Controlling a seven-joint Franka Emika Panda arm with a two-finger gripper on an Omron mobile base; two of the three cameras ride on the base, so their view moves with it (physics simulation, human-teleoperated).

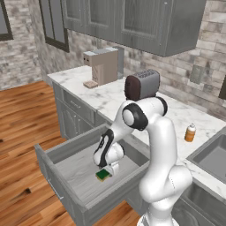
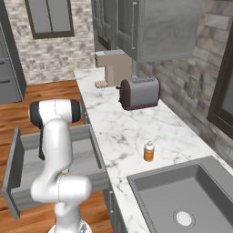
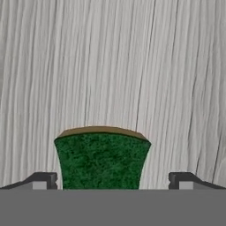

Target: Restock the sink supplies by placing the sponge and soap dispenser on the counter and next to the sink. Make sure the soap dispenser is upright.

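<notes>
The sponge (image 3: 101,159), green on top with a yellow edge, lies flat on the pale bottom of the open drawer (image 1: 66,152). My gripper (image 3: 112,181) hangs open just above it, one fingertip (image 3: 42,180) on each side with a gap to the sponge. In the left base view the gripper (image 1: 109,171) reaches down into the drawer over the sponge (image 1: 103,175). The orange soap dispenser (image 1: 190,133) stands upright on the white marble counter (image 1: 110,99), a short way left of the grey sink (image 1: 214,156). It also stands by the sink (image 2: 182,195) as the soap dispenser (image 2: 149,151) in the right base view.
A dark toaster (image 1: 142,84) and a tan coffee machine (image 1: 102,65) stand further back on the counter. Grey wall cabinets (image 1: 132,22) hang above. The drawer's walls (image 2: 93,150) stand well clear of the hand.
</notes>
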